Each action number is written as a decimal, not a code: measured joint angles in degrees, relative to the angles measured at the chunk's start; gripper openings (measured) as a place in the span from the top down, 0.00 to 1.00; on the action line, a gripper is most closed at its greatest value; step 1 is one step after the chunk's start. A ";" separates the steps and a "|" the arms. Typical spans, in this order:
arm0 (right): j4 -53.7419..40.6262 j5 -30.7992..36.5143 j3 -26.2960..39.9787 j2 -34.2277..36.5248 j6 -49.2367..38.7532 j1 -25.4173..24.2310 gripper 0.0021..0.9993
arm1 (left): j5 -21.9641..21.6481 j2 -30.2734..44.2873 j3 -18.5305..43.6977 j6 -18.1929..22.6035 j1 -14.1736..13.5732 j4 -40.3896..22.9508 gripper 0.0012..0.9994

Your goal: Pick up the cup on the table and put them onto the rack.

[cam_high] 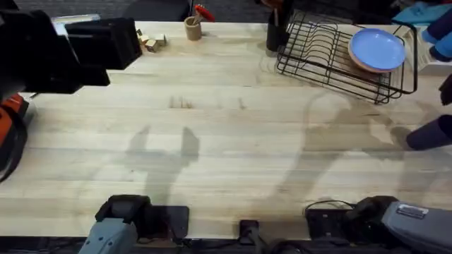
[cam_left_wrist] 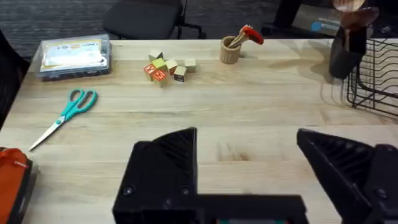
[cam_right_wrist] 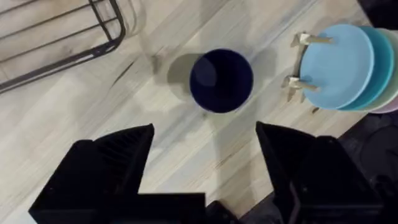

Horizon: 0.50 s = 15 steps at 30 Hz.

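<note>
Right wrist view: our right tool [cam_right_wrist: 205, 168] hangs over bench [cam_right_wrist: 74, 118], jaws spread wide, empty, cup [cam_right_wrist: 221, 81] centred just beyond, upright, untouched; we judge this pre-grasp line-up. Cup stands between rack [cam_right_wrist: 68, 37] and plates [cam_right_wrist: 339, 65]. Left tool [cam_left_wrist: 249, 174] also wide open, empty, well apart.

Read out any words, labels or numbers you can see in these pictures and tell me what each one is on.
No text here can be read for certain.
Clear box: a printed yellow and blue label on the lid, too blurred to read.
Wooden blocks: marks on the coloured faces, too small to read.
Right arm base: a small white label, too small to read.
Cup, rack, plates, scissors: no writing visible.
</note>
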 joint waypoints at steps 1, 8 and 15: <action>0.01 0.00 0.00 0.55 0.02 0.00 0.00 | 0.00 0.00 -0.02 0.00 0.00 0.00 0.01; 0.61 -1.96 0.00 3.48 -0.66 0.00 0.00 | 0.00 0.00 -0.02 0.01 0.00 0.00 0.01; 1.56 -3.65 0.00 6.33 -1.33 0.00 0.00 | 0.00 0.00 -0.01 0.01 0.00 0.00 0.01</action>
